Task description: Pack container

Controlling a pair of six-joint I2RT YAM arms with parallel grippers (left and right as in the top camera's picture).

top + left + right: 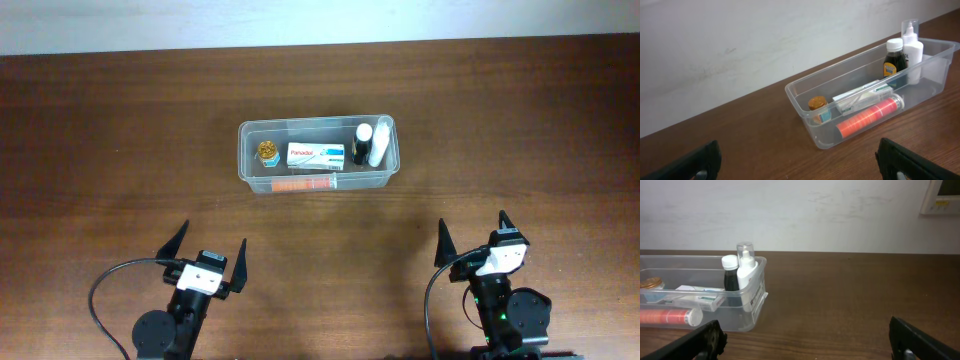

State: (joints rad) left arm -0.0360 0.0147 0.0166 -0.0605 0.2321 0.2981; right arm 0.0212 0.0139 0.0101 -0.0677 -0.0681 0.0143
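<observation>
Fingers on both arms are spread wide and hold nothing. The left fingers (175, 240) sit on the near side of the container (310, 121), off toward its left end and well apart from it. They touch neither it nor any item. In the left wrist view their two dark tips (695, 162) show only at the bottom corners, with bare bench (120, 150) between them. The right fingers (443, 245) are just as widely parted, on the near side of the container beyond its right end, also well apart from it. The right wrist view shows their tips (920, 340) low at either edge, closing on nothing.

The clear plastic container stands on the brown bench, its long side facing the arms. Inside, at its left end, is a small jar with a gold lid (267, 151). Beside that, in the middle, lies a white Panadol box (317, 155). At the right end a dark bottle with a white cap (363, 143) stands upright, touching or just beside a white bottle with a clear cap (378, 140), which is nearest the end wall. An orange-red tube (305, 184) lies along the near wall, in front of the box.
</observation>
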